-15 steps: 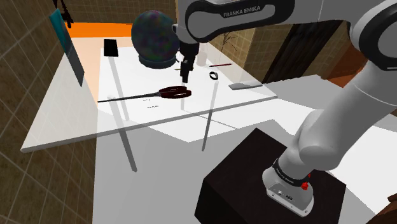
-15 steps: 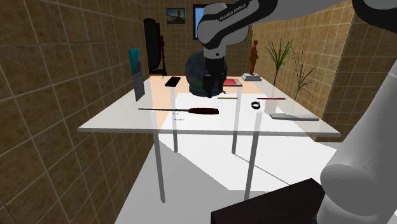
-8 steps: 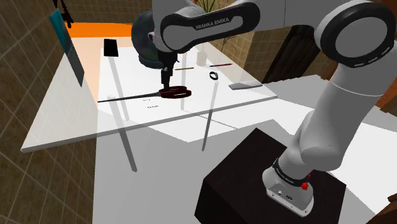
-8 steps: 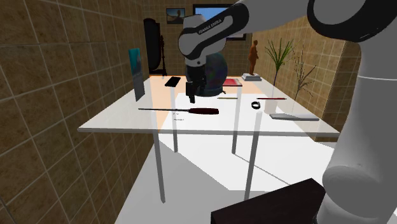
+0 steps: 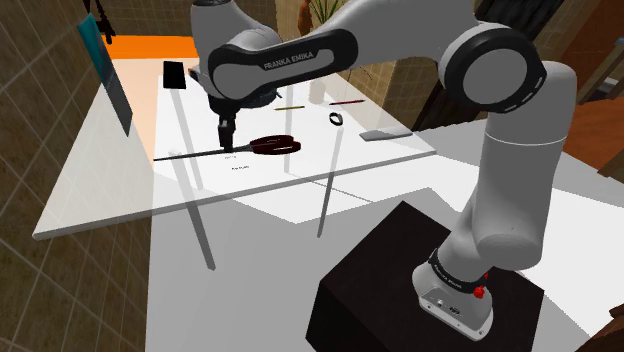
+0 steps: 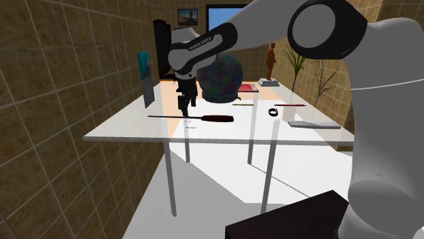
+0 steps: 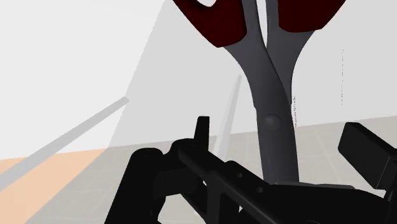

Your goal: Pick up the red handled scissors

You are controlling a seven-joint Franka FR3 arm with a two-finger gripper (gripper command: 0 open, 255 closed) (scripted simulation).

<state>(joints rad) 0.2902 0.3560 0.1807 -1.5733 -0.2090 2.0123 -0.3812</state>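
The scissors [image 5: 262,148] lie flat on the white tabletop [image 5: 90,190], their dark red handles [image 5: 277,146] toward the shoulder view's right and the long dark blades pointing left. My gripper [image 5: 226,137] hangs just above the blades, a little left of the handles. The second exterior view has the gripper [image 6: 185,105] over the scissors [image 6: 204,119] near the table's middle. Seen from the wrist, the grey blades [image 7: 272,121] run between my fingers [image 7: 202,127], which stand apart and touch nothing. The gripper [image 7: 283,137] is open.
A dark sphere [image 6: 221,78] stands behind the scissors. A black slab [image 5: 174,74] and an upright teal panel [image 5: 105,65] are at the far left. A small ring [image 5: 336,118], two thin sticks [image 5: 346,101] and a flat grey piece [image 5: 385,135] lie to the right.
The arm swung toward the shoulder view's left, carrying the gripper from near the sphere, past the handles, to above the blades. The scissors have not moved.
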